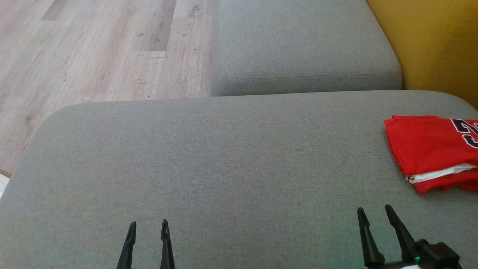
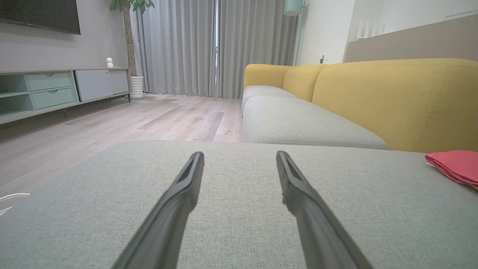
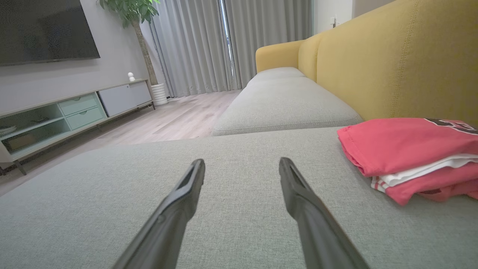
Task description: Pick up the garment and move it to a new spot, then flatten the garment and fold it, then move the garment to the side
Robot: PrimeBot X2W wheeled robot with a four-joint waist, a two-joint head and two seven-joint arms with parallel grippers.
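Observation:
The garment [image 1: 429, 149] is a red jersey with white trim and dark numbers, lying folded at the right edge of the grey sofa cushion [image 1: 224, 157]. In the right wrist view the garment [image 3: 407, 153] sits to the right of my fingers, apart from them. The left wrist view catches a corner of the garment [image 2: 455, 166] at far right. My left gripper [image 1: 148, 225] is open at the lower left, empty. My right gripper [image 1: 374, 211] is open at the lower right, just below and left of the jersey, holding nothing.
A second grey seat cushion [image 1: 298, 45] lies beyond the one in front. The yellow sofa back [image 1: 437, 45] rises on the right. Wooden floor [image 1: 93, 52] spreads to the left. A TV cabinet [image 2: 56, 89], grey curtains [image 2: 209, 45] and a potted plant [image 3: 149, 48] stand far off.

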